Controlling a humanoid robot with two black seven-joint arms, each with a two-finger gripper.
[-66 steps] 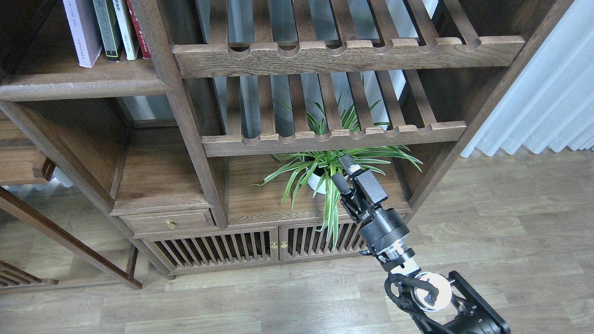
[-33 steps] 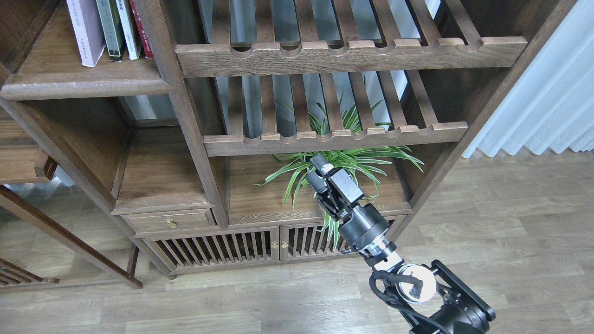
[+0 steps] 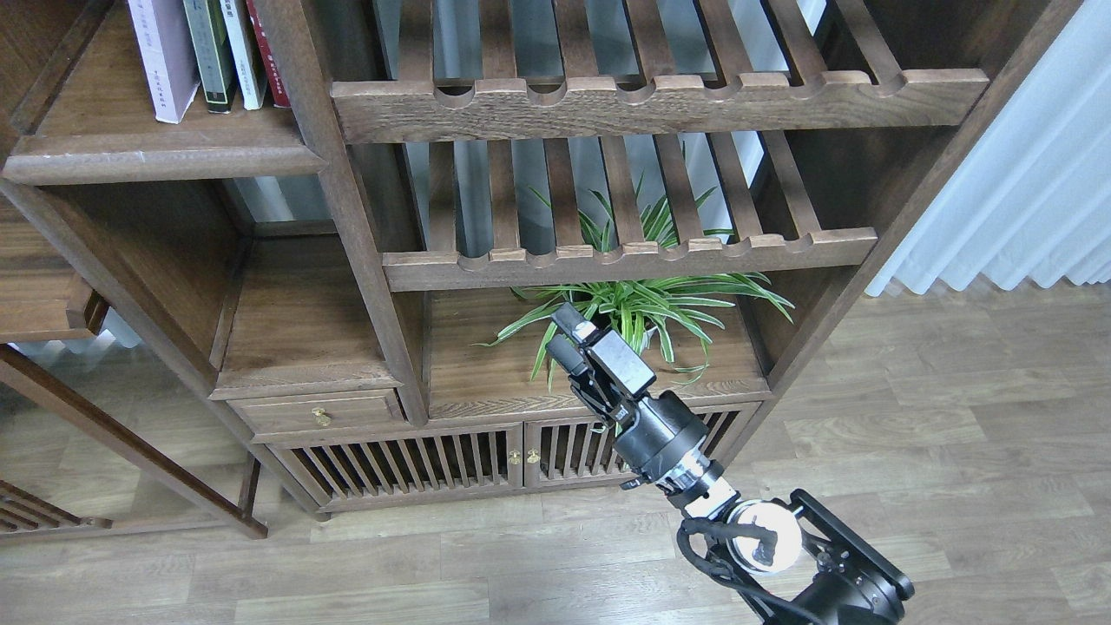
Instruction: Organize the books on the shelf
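Several books stand upright at the top left on the shelf (image 3: 165, 149), a solid dark-brown board with a rounded lip. From left to right they are a pale lavender-white book (image 3: 161, 57), a dark grey-green one (image 3: 207, 52), a white one (image 3: 234, 45) and a maroon one (image 3: 266, 49). Their tops are cut off by the frame. My right gripper (image 3: 566, 337) is far below and to the right of them, in front of the plant. Its fingers stand apart, open, with nothing between them. My left arm is out of view.
Two slatted racks with scalloped rails (image 3: 625, 256) fill the middle of the bookcase. A spider plant in a white pot (image 3: 642, 308) sits on the lower board just behind my gripper. Below are a drawer (image 3: 317, 415) and slatted cabinet doors (image 3: 417, 464). White curtain (image 3: 1024, 174) hangs at right.
My right arm has swung to the left across the plant, the gripper ending a little lower in the view. The books have not moved.
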